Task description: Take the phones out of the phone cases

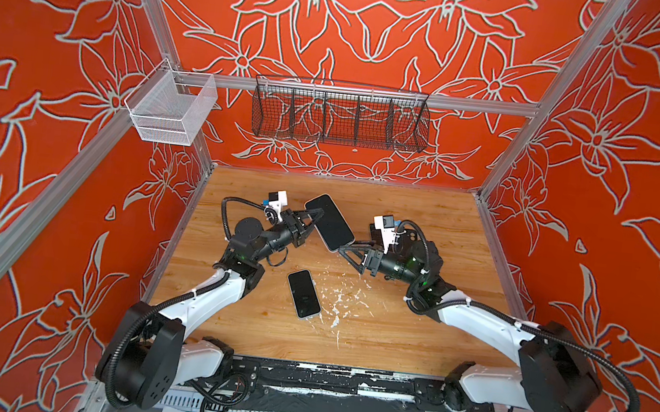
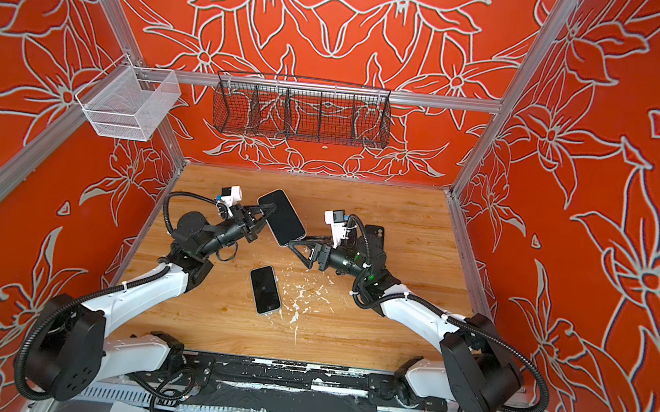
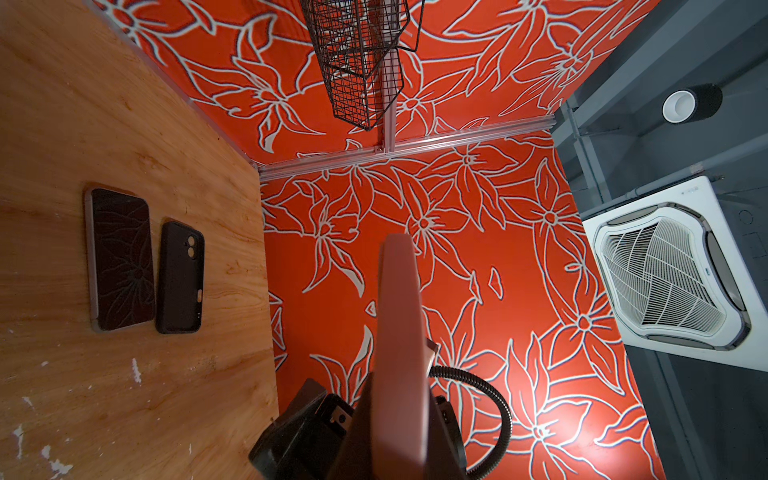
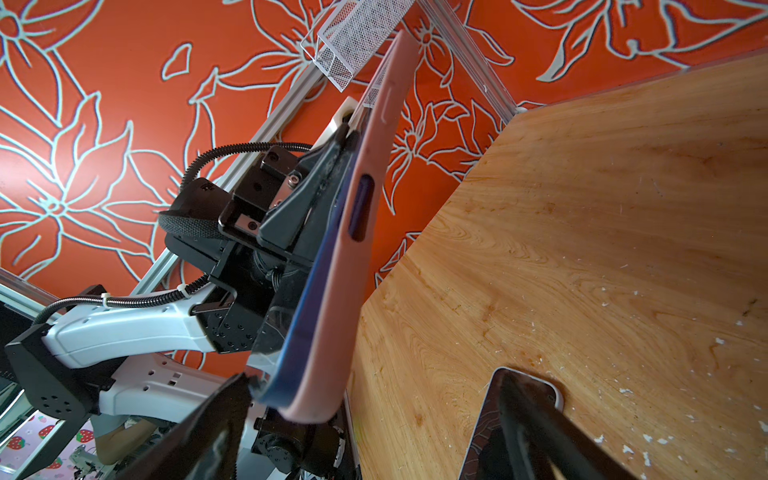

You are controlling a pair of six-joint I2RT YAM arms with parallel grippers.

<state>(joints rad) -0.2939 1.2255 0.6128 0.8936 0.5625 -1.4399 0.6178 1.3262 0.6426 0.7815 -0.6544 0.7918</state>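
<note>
**Top views:** In both top views, over the far middle of the desk (image 1: pixel 390 330), the left gripper (image 1: pixel 317 214) clamps one long edge of the phone (image 1: pixel 328 223), held aloft with its dark screen up. The right gripper (image 1: pixel 345 247), jaws wide and holding nothing, waits at the phone's near corner. A spare phone (image 1: pixel 304 294) lies bare mid-desk. In a top view a black case (image 2: pixel 375 232) peeks out behind the right arm, toward the right edge. The held phone's own case hardly shows from above.

**Left wrist:** The pink case (image 3: pixel 401 332) appears edge-on, rising out of the gripper. The spare phone (image 3: pixel 120 259) and the black case (image 3: pixel 180 277) share the frame.

**Right wrist:** Only here does the blue phone (image 4: pixel 307 311) show, still seated inside the case (image 4: pixel 361 232). The right fingers (image 4: pixel 195 428) straddle its lower corner. By the look of it, the peeling-out remains to be done.
</note>
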